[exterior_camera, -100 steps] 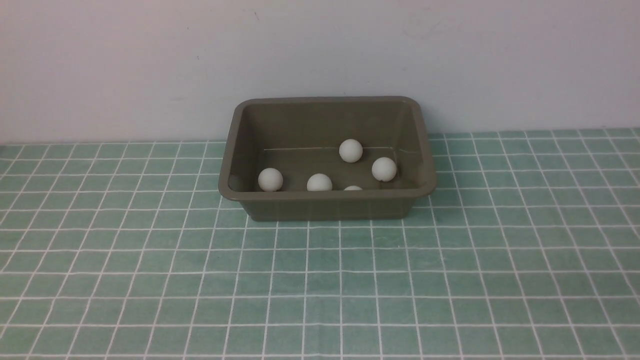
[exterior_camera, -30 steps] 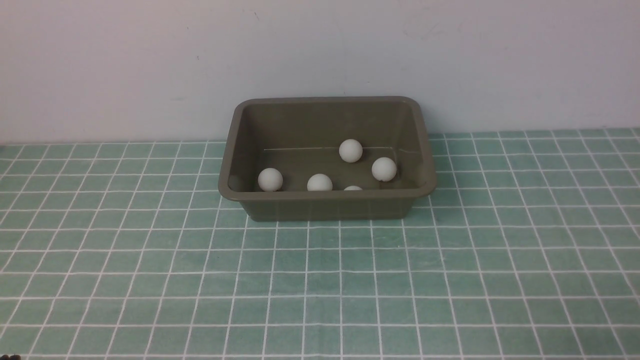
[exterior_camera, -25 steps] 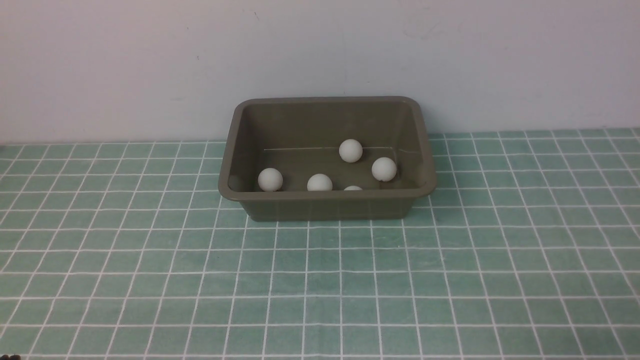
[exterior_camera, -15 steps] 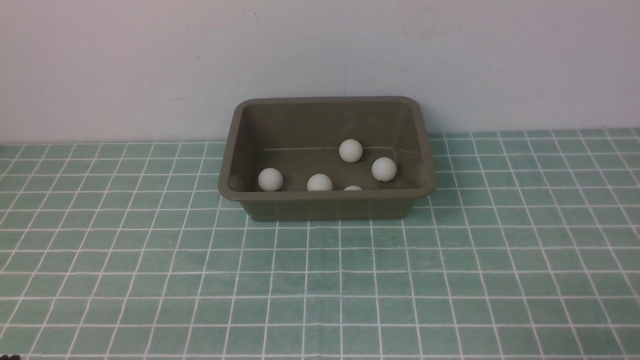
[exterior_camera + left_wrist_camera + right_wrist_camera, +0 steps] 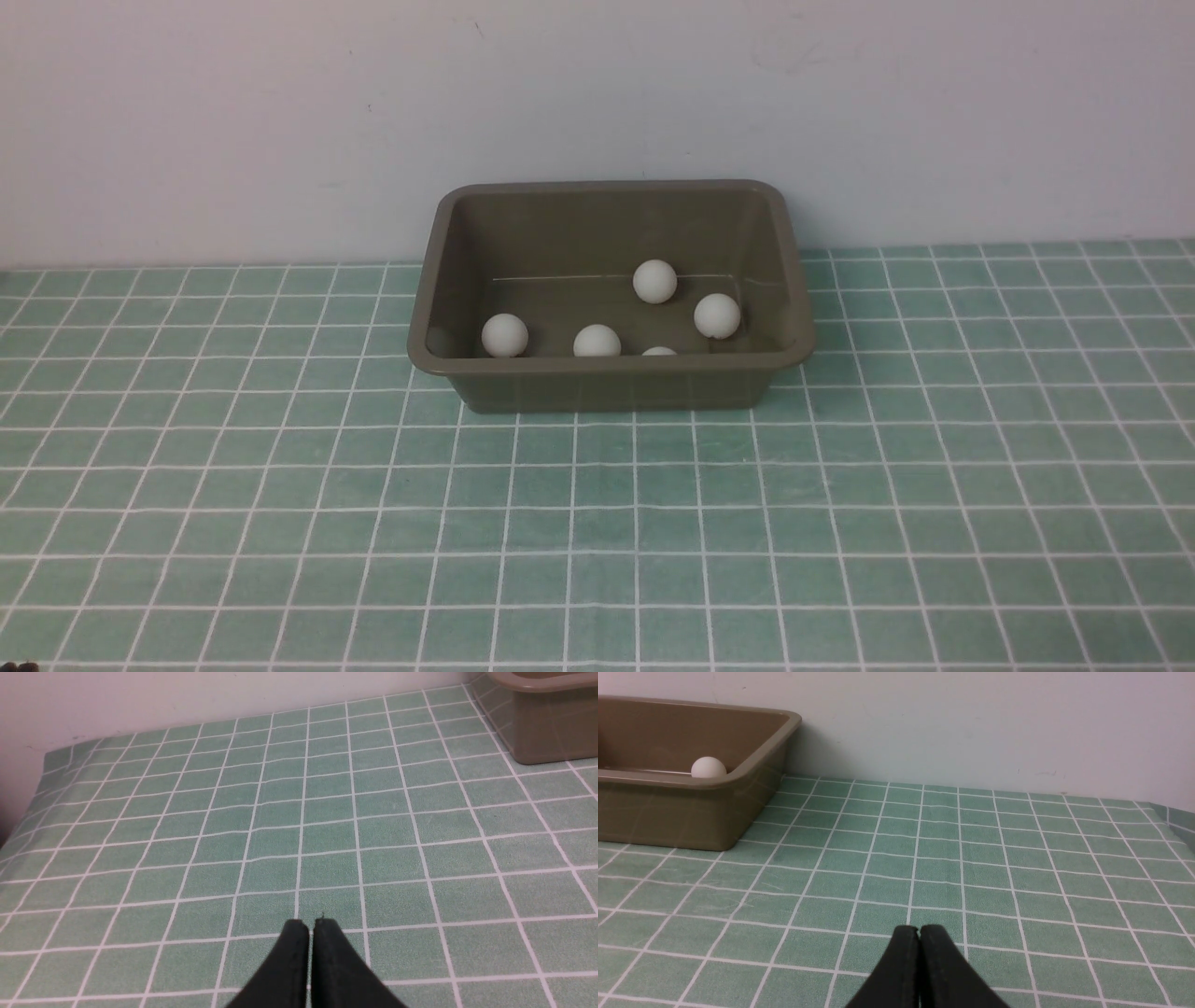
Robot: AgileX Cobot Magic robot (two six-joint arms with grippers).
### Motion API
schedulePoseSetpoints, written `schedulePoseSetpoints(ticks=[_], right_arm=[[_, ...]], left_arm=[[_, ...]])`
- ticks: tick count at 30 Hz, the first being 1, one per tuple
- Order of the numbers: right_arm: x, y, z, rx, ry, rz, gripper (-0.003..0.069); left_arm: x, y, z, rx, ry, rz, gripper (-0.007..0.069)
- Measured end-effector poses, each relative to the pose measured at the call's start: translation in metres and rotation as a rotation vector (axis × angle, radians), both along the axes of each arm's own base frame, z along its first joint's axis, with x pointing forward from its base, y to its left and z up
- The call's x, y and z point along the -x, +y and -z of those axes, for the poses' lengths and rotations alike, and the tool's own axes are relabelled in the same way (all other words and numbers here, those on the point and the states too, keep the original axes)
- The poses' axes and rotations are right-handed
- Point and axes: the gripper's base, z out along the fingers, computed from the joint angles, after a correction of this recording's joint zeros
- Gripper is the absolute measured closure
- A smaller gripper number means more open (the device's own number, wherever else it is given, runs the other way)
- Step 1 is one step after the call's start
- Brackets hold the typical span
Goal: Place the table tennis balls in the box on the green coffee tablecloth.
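- front view: the box (image 5: 611, 383) is sitting on the green coffee tablecloth (image 5: 597, 523), close against the pale wall (image 5: 597, 93); only a small dark tip of an arm is showing in this view, at the bottom left corner.
- five table tennis balls are lying inside the box here: one near the box's left wall (image 5: 505, 335), one at the near wall in the middle (image 5: 597, 342), one at the far side of the floor (image 5: 654, 281), one toward the right wall (image 5: 717, 315), and one mostly hidden behind the near rim, only its top showing (image 5: 659, 352).
- the balls are lying apart from each other; no ball is showing on the cloth in any view.
- left wrist view: the left gripper (image 5: 310, 926) is hanging over bare cloth (image 5: 299, 812), its two dark fingers pressed together with nothing between them. only a corner of the box (image 5: 546, 732) is entering the frame, cut off by the edge, and its inside is not showing.
- right wrist view: the right gripper (image 5: 919, 931) is likewise closed on nothing, tips meeting over the cloth (image 5: 971, 858). one end of the box (image 5: 691, 812) is showing, well apart from the tips.
- this view is catching a single ball (image 5: 708, 767) over the rim, lower half hidden by the wall; which of the five it is, cannot tell.
- the rest of the box interior is cut off here.
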Motion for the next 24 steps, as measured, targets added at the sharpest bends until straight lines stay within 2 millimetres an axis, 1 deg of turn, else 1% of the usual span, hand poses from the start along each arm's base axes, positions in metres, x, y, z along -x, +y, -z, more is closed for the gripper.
schedulePoseSetpoints(ticks=[24], right_arm=[[0.0003,0.0004,0.0011,0.013,0.015,-0.006,0.0676]], left_arm=[[0.0000,0.0000,0.0000,0.000,0.000,0.000,0.0629]])
